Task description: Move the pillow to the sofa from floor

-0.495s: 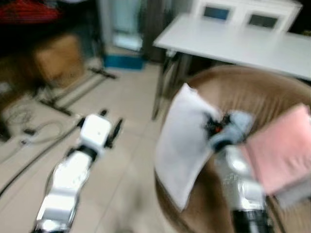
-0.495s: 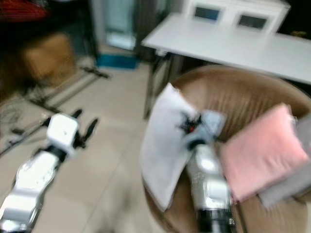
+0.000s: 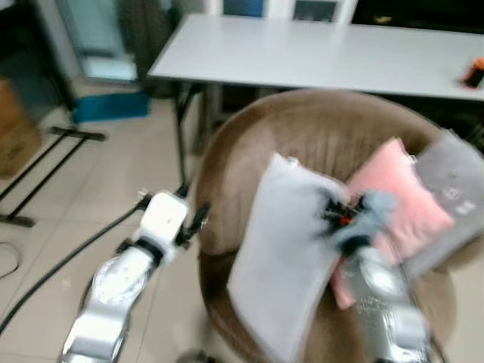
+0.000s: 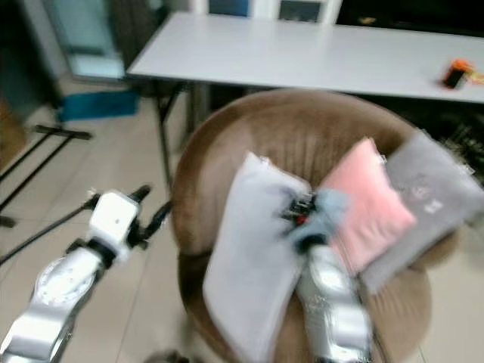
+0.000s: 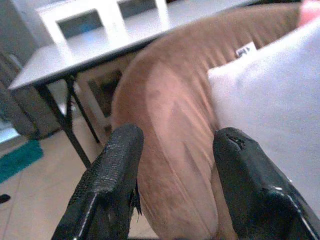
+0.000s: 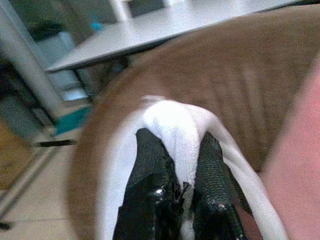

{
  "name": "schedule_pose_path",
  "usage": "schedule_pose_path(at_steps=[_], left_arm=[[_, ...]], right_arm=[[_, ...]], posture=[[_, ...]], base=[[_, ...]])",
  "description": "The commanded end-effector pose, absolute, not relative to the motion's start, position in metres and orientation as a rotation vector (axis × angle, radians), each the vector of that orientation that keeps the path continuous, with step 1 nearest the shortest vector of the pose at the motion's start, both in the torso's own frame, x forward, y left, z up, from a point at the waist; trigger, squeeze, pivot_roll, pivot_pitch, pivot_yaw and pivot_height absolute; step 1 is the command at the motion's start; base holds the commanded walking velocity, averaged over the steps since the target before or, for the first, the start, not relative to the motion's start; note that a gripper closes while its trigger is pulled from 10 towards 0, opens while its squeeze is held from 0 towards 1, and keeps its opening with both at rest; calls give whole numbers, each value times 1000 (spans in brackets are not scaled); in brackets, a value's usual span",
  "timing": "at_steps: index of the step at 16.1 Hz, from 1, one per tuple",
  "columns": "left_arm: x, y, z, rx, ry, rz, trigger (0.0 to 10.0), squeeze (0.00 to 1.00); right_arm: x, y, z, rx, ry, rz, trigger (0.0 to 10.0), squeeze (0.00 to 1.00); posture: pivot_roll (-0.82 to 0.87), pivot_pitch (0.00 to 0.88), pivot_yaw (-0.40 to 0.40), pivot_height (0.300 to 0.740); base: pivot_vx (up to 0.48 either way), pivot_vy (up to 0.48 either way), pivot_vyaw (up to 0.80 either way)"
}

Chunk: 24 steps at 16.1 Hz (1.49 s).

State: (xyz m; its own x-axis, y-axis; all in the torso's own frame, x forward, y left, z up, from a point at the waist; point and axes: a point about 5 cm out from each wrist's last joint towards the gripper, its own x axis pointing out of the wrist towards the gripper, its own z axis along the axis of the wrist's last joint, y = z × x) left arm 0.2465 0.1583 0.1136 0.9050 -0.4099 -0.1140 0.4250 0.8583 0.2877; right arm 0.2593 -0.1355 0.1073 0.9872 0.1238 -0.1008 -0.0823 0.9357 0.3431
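A pale grey-white pillow hangs over the front of the round brown sofa chair, tilted, its lower corner past the seat edge. My right gripper is shut on the pillow's upper edge; in the right wrist view the white fabric is pinched between the black fingers. My left gripper is held out to the left of the chair, over the tiled floor. Its fingers stand open in the left wrist view, with the chair's brown side between them and nothing held.
A pink pillow and a grey pillow lie on the chair's right side. A long white table stands just behind the chair, with a small orange object on it. Black cables and a metal stand lie on the floor at left.
The camera has swung so the chair is now centred. The pillow, still in my right gripper, hangs further over the seat. The left arm is nearer the chair.
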Motion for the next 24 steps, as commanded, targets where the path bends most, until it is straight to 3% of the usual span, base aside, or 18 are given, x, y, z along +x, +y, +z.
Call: schedule_pose_path(at_steps=[1,4,9,17,19,21,24], left_arm=[[242,154,116,304,44,-467,10000,0],[233,157,114,307,62,-476,10000,0],[219,164,111,328,124,-559,10000,0],[212,165,111,361,182,-679,10000,0],[208,167,113,378,191,-694,10000,0],[202,170,115,390,207,-707,10000,0],[189,174,119,408,241,-734,10000,0]], right_arm=[[257,-140,117,331,83,112,10000,0],[254,-131,120,325,105,193,10000,0],[278,-126,125,334,91,182,10000,0],[376,-135,155,396,-6,147,10000,0],[394,-154,166,499,-20,31,10000,0],[398,-166,160,569,17,-43,10000,0],[384,-165,113,426,257,-63,10000,0]], posture=[[23,0,4,740],[44,0,-21,740],[77,0,-53,740],[96,0,-36,740],[128,0,-47,740],[152,0,-57,740],[197,50,-65,740]], base=[[0,0,0],[0,0,0],[0,0,0],[0,0,0],[0,0,0],[0,0,0],[0,0,0]])
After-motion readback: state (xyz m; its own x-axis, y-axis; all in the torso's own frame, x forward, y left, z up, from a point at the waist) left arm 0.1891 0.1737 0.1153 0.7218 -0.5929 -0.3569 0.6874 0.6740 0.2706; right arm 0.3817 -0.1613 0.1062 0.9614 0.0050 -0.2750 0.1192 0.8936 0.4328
